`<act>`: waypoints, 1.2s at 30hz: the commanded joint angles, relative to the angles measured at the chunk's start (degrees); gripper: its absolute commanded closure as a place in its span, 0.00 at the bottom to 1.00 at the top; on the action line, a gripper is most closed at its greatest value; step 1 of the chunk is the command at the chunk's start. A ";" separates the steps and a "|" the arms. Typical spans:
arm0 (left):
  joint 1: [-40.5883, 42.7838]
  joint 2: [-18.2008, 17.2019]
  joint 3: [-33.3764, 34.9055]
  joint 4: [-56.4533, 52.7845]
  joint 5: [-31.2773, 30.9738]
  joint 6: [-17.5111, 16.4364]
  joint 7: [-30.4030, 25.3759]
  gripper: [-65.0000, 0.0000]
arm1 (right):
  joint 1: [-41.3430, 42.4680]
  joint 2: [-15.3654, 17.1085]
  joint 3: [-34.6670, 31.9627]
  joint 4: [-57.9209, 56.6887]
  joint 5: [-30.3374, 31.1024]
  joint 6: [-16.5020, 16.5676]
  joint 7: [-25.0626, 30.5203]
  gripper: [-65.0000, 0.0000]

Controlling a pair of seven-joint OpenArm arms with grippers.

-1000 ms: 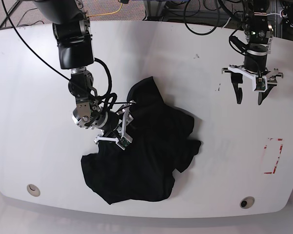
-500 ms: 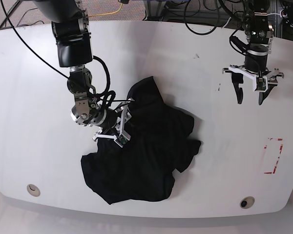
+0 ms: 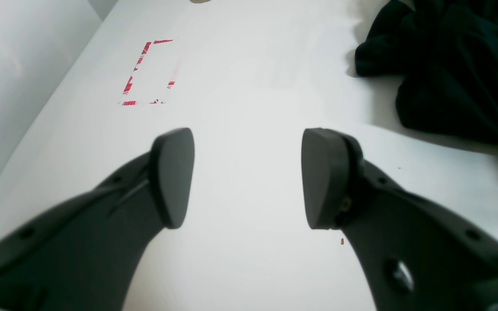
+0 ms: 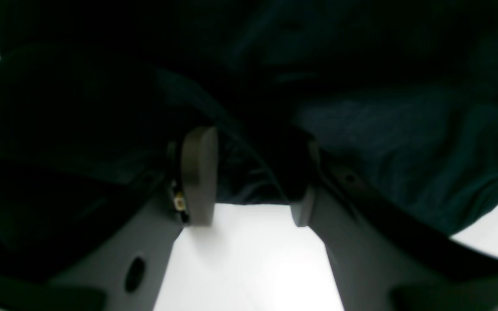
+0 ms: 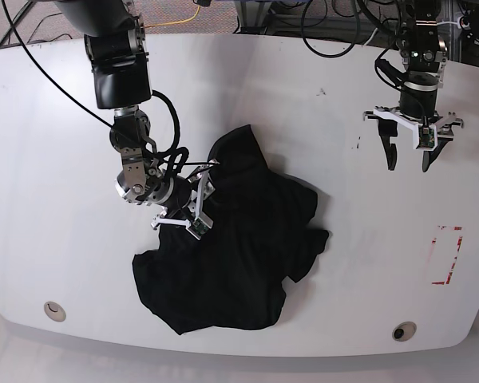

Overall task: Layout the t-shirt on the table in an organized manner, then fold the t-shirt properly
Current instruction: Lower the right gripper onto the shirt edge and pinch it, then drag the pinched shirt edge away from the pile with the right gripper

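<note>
The black t-shirt (image 5: pixel 239 247) lies crumpled in a heap at the middle of the white table (image 5: pixel 303 112). My right gripper (image 5: pixel 190 211) is low at the heap's upper left edge. In the right wrist view its jaws (image 4: pixel 249 185) stand apart astride a fold of the t-shirt (image 4: pixel 361 86), with white table (image 4: pixel 240 259) below. My left gripper (image 5: pixel 408 163) hangs open and empty over bare table at the far right. In the left wrist view it (image 3: pixel 247 177) is open, with the t-shirt (image 3: pixel 448 65) at the upper right.
A red dashed rectangle mark (image 5: pixel 447 255) is near the right edge and also shows in the left wrist view (image 3: pixel 147 71). Two round grommets (image 5: pixel 54 310) (image 5: pixel 404 330) sit near the front edge. Black cables trail from the right arm beside the shirt.
My right gripper has barely moved along the shirt's edge. The left arm has not moved. The shirt's shape is almost the same.
</note>
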 commanded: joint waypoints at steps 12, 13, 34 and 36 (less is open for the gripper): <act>-0.19 -0.49 -0.23 0.50 0.19 0.33 -1.60 0.43 | -0.46 0.63 0.14 1.25 0.31 -0.05 1.07 0.94; -0.28 -0.49 -0.23 0.41 0.19 0.33 -1.60 0.43 | -0.46 0.63 0.14 1.25 0.31 -0.05 1.07 0.98; -2.48 -0.49 -0.14 -0.91 0.10 0.33 -1.52 0.43 | -10.83 2.65 12.28 29.82 0.22 -0.05 -11.24 1.00; -3.09 -0.49 -0.05 -0.91 0.10 0.33 -1.52 0.43 | -12.33 3.62 14.12 33.16 0.22 -0.05 -12.29 1.00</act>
